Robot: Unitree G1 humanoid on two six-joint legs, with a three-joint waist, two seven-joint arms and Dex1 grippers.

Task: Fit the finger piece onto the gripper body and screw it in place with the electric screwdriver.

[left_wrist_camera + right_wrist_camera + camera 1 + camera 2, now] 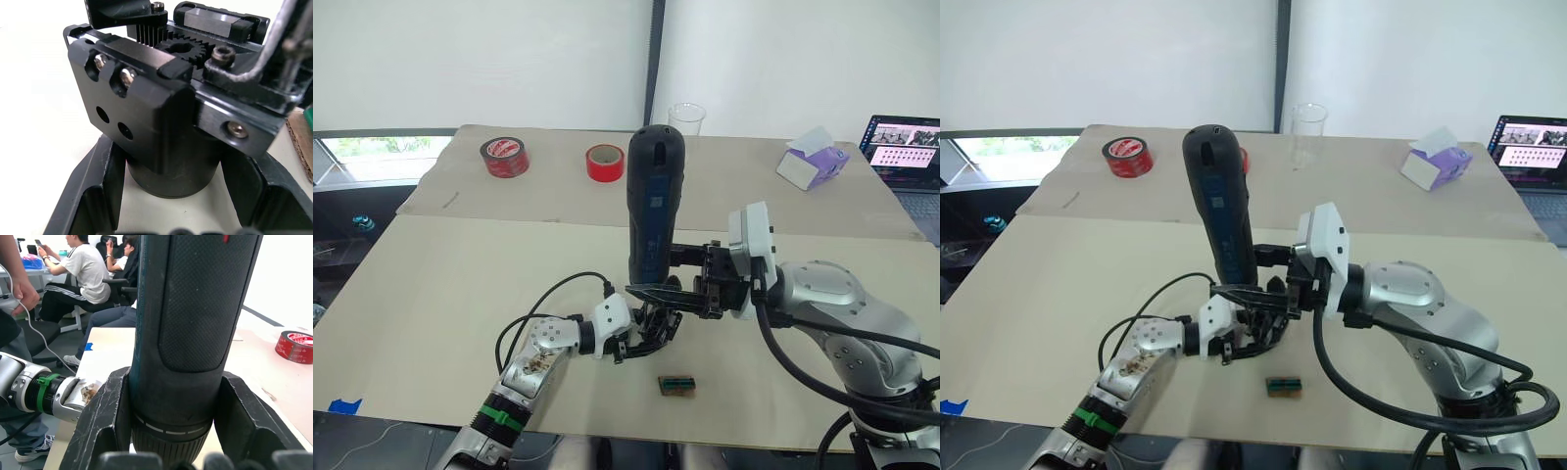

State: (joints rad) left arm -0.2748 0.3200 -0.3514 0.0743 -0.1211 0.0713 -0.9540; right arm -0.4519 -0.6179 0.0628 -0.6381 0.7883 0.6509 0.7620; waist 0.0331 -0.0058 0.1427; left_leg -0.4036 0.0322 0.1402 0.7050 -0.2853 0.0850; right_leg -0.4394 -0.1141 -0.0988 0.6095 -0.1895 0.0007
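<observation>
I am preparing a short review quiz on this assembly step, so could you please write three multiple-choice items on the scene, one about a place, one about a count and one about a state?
1. Where does the small green-and-brown block lie?
A. On the near table edge, beside the gripper body
B. Next to the tissue box
C. Inside the clear cup

2. How many red tape rolls stand on the far table?
A. One
B. Two
C. Four

3. How is the electric screwdriver held?
A. Lying flat on the table
B. Upright in the right gripper
C. By a person

Answers:
1 A, it lies just in front of the grippers.
2 B, one roll and another.
3 B, the fingers clamp its barrel, rounded end up.
</observation>
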